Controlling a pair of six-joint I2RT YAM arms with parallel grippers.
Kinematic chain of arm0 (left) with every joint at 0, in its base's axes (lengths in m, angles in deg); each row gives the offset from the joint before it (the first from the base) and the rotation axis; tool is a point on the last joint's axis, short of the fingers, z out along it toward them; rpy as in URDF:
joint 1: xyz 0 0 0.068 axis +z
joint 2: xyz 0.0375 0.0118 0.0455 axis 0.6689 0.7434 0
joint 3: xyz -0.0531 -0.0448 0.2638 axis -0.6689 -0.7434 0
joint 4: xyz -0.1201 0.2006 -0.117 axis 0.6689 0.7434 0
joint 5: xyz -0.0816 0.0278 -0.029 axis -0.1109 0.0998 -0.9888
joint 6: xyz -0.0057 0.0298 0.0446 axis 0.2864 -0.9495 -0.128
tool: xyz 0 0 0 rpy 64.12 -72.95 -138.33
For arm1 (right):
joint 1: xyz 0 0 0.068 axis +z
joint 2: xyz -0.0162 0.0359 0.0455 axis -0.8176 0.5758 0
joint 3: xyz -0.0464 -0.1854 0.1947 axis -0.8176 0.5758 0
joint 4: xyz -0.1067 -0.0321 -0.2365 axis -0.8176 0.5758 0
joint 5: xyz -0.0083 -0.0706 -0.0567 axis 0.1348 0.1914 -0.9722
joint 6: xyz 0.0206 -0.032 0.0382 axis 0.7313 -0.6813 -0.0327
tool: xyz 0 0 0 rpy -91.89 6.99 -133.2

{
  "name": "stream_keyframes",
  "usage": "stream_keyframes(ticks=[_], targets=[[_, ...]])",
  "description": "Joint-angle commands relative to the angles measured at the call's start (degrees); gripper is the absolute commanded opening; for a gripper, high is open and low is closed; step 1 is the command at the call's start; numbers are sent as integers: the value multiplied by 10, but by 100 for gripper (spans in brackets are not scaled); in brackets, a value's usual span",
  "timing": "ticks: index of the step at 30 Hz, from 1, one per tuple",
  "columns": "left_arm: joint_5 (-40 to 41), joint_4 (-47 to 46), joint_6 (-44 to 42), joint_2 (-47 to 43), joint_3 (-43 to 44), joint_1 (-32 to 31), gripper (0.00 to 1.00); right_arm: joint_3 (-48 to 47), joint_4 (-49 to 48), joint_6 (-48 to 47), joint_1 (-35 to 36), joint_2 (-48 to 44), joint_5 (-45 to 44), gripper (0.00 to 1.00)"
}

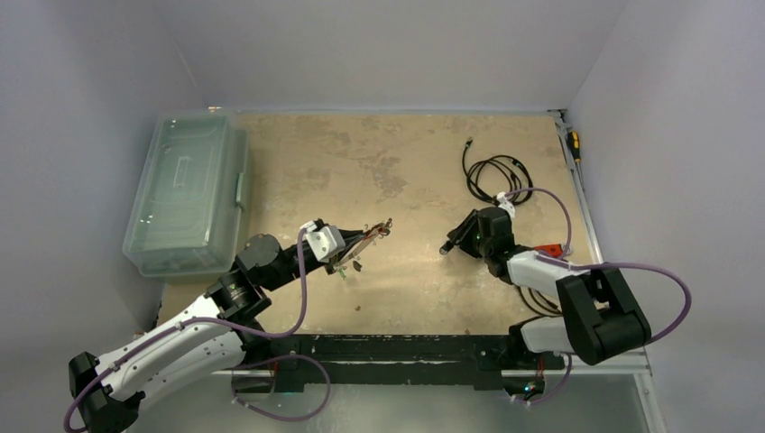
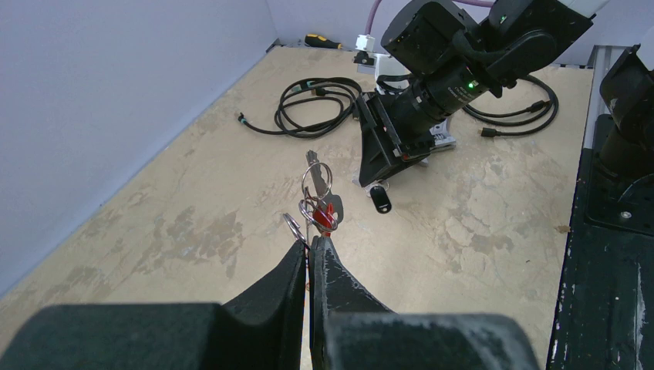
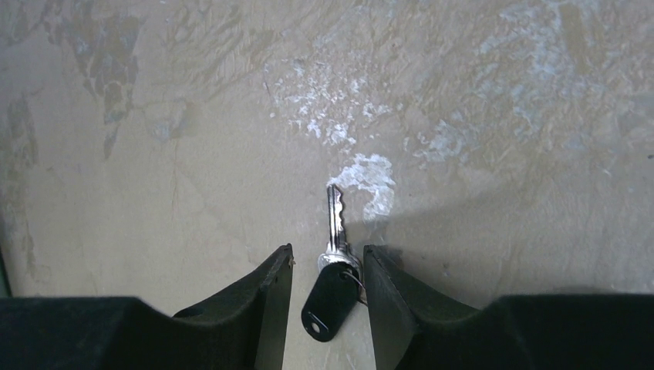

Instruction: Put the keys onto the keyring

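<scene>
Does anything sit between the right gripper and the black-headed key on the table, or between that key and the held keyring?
Nothing visible. The black-headed silver key lies between the open fingers of the right gripper, a gap each side. Only bare tabletop separates it from the silver keyring pinched in the left gripper.

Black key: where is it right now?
In the right wrist view, the black key lies on the table between the fingers of the open right gripper.

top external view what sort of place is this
Probably a robot lab test cell: pale walls box in a worn tan tabletop with a clear plastic bin, coiled black cable and screwdriver.
</scene>
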Motion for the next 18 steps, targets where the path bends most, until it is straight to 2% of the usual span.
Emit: stream_keyframes(ticks=[1,5,18], targets=[[-4,-25,9,-3,24,0,0,10,66,-12,3,-15,-21,42],[-4,-25,9,-3,24,1,0,14,48,-19,3,-5,-3,39],[-3,-24,7,-4,24,1,0,14,45,-17,4,1,3,12]])
